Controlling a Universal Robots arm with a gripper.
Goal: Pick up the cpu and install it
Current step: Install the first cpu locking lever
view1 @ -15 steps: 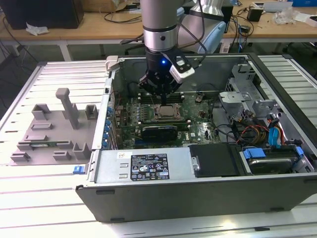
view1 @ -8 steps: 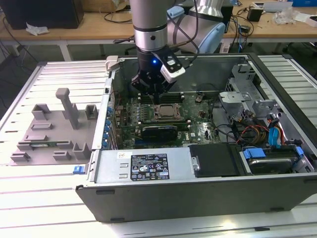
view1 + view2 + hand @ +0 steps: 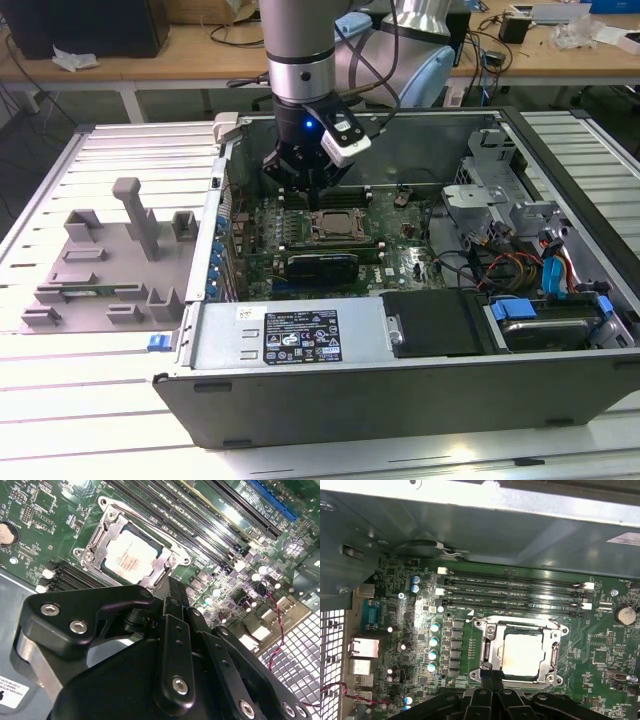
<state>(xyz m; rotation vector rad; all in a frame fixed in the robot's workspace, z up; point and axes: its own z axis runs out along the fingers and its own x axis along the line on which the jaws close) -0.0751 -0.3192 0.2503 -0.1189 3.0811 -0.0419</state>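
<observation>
The cpu sits flat in the motherboard's socket, silvery top up, with the socket's metal frame around its edges; both wrist views show it there. In the exterior view it is a pale square near the middle of the green motherboard, inside the open computer case. The gripper holds nothing. Its two dark fingers are drawn together with no gap showing between them, and their tips are just beside one edge of the socket frame. Whether they touch the frame cannot be told. In the second wrist view the gripper reaches to the rim of the socket without covering the chip. From outside, the gripper hangs inside the case, slightly to the far side of the socket and toward the exterior view's left. Four long memory slots run along the motherboard beside the socket, and a round coin cell lies off one corner. At the near side of the case is a silvery metal box with a label, and toward the exterior view's right are blue-tipped cables. Outside the case, on the exterior view's left, a grey plastic fixture rests on the white slatted table.
</observation>
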